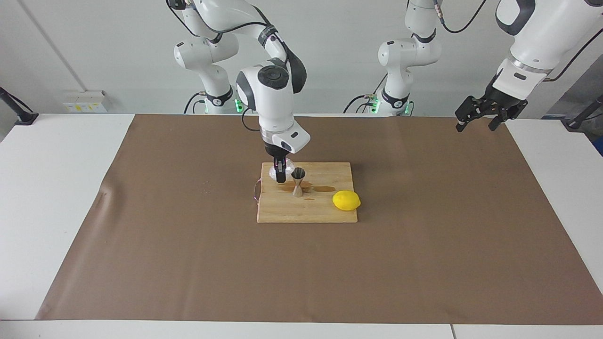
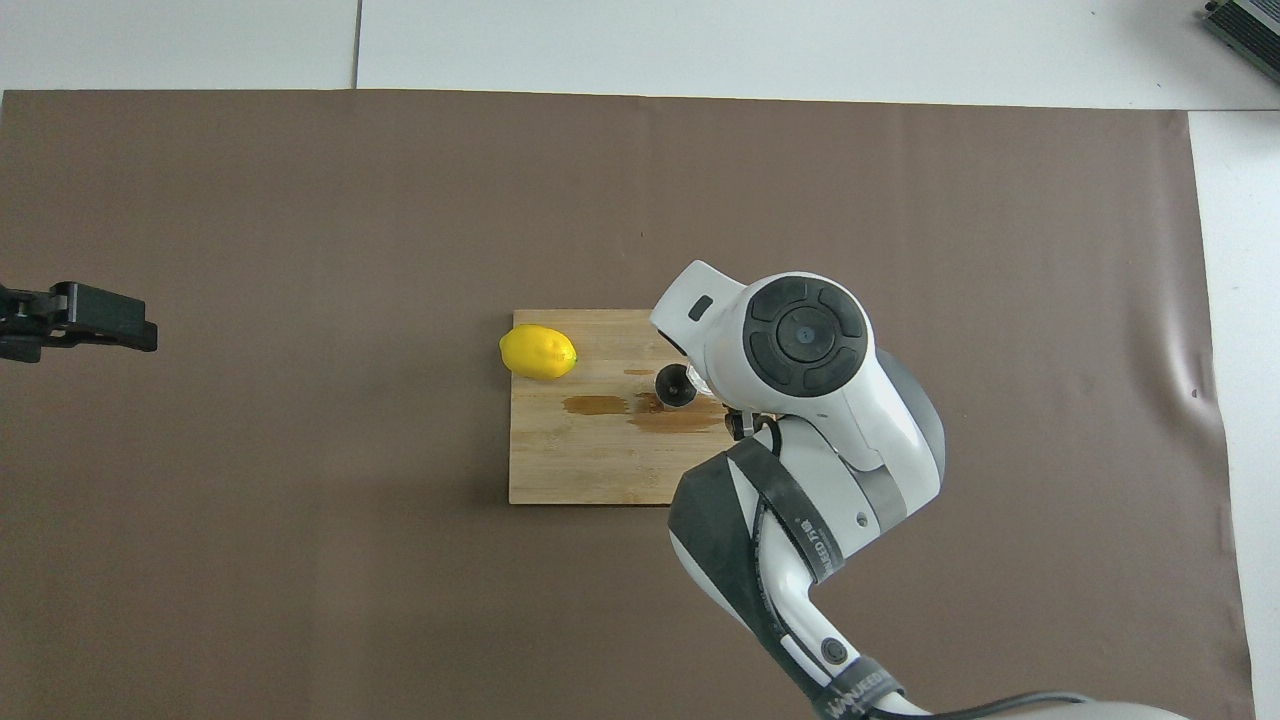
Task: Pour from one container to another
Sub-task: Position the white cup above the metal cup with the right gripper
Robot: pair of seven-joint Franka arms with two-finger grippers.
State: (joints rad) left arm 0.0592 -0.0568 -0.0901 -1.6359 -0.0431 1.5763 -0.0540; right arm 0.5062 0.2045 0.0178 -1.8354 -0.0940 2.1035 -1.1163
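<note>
Clear cup (image 1: 278, 170), clamped in right gripper (image 1: 281, 175), is nearing steel jigger (image 1: 297, 181) mid-frame; next needs tipping; left gripper (image 1: 478, 117) waiting, fingers apart.

A white tabletop (image 1: 56, 197) carries a broad brown paper sheet (image 1: 424, 235) that covers most of it. A wooden cutting board (image 1: 306, 212) lies flat on the sheet near its middle, with wet brown stains (image 2: 640, 412) on it.

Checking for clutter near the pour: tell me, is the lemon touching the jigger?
No. In the facing view the lemon lies at the board's edge, with bare wood between it and the jigger.
</note>
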